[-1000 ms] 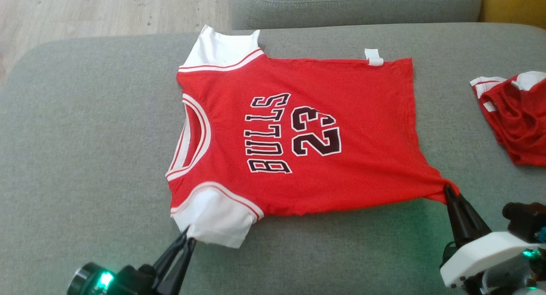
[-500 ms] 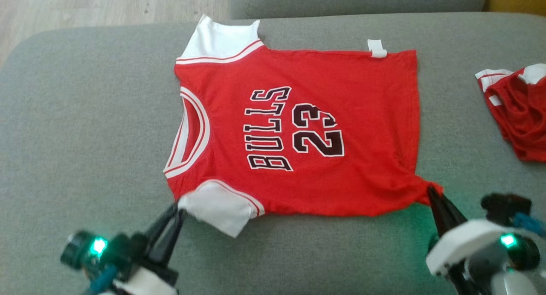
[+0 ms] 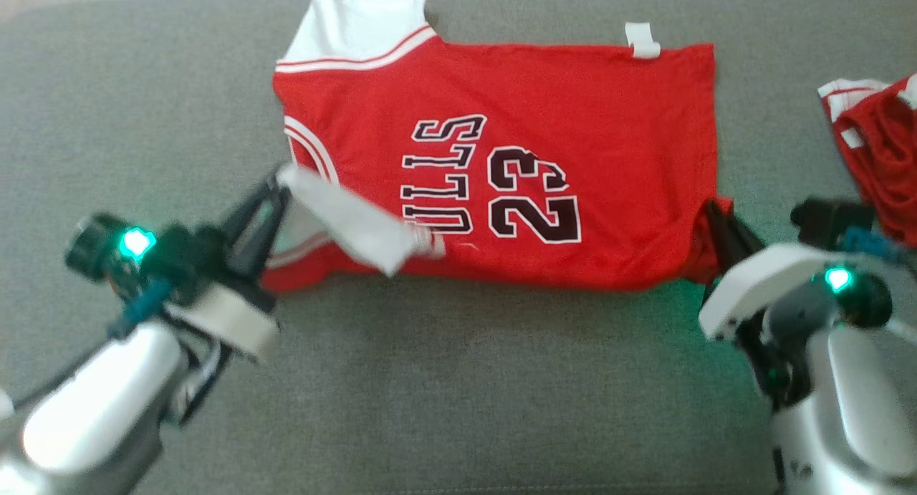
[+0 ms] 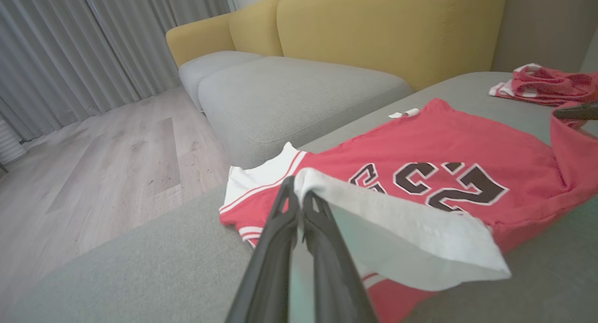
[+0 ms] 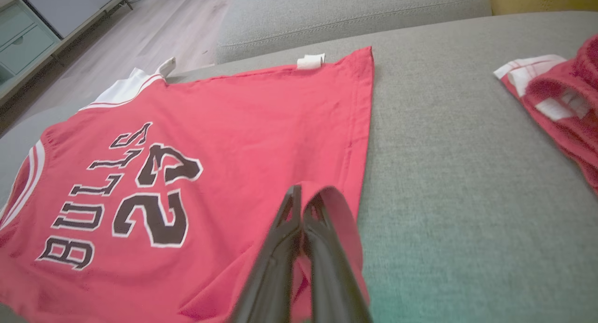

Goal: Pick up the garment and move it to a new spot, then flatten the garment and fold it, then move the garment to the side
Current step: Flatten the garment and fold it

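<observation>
Red-and-white fabric jersey held raised for folding: sleeve clamped in left gripper, hem corner apparently in right gripper.

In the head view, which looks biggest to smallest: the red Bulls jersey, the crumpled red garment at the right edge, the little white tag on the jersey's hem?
1. red Bulls jersey
2. crumpled red garment, partly cut off by the picture's edge
3. little white tag

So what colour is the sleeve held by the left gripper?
White sleeve, clearest in the left wrist view.
</observation>
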Tool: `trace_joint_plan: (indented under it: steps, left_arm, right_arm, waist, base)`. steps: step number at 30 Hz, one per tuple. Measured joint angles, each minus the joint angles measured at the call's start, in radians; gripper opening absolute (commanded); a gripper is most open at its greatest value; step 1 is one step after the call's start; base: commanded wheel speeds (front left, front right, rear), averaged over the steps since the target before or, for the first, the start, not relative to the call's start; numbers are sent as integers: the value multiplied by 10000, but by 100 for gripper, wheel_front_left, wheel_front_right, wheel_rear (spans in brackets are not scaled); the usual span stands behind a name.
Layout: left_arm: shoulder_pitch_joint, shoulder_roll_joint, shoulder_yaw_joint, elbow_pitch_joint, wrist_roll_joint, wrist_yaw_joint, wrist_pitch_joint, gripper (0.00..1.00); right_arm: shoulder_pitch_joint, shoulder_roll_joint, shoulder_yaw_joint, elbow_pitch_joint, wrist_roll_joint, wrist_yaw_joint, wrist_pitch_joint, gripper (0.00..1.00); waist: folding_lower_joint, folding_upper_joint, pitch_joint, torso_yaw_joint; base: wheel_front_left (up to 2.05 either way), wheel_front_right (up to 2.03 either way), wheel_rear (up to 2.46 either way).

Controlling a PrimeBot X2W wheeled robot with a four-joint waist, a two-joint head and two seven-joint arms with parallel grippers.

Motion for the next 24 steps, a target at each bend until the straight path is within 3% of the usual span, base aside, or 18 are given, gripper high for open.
trace_joint_plan:
  steps: [13,14,16,17,19,22,23,24]
  left_arm:
    - [-1592,-886,291,2890,13,-562,-669,0]
    - [-1641,-953,290,3045,13,-579,-729,0]
    - [-1795,-1057,291,3340,13,-646,-853,0]
    - [-1893,-1103,291,3488,13,-650,-905,0]
    - [-2170,-1227,316,3881,23,-732,-1150,0]
    - [-2355,-1331,355,4178,69,-740,-1290,0]
    - [-2360,-1373,376,4272,69,-748,-1335,12]
    - [-2356,-1427,376,4330,69,-798,-1390,49]
  right_arm:
    - [-1877,-46,-81,1799,-167,0,-274,0]
    - [-1961,-46,-54,1904,-165,0,-326,4]
    - [-2158,-46,-2,2113,-163,0,-420,20]
    - [-2266,-46,27,2207,-163,0,-493,40]
    - [-2589,-46,125,2410,-148,0,-742,96]
    - [-2844,-46,199,2604,-148,0,-945,100]
    - [-2882,-46,219,2633,-148,0,-999,100]
    - [-2884,-52,226,2648,-150,0,-1028,100]
  waist:
    - [0,0,844,-321]
    - [0,0,877,-337]
    - [-1,0,929,-365]
    - [-1,0,948,-381]
    - [-1,0,977,-422]
    - [-1,0,949,-453]
    - [-1,0,925,-459]
    - [-2,0,897,-463]
  base:
    - [0,0,0]
    - [0,0,0]
    - [0,0,0]
    - [0,0,0]
    - [0,0,0]
    - [0,0,0]
    - [0,0,0]
    - [0,0,0]
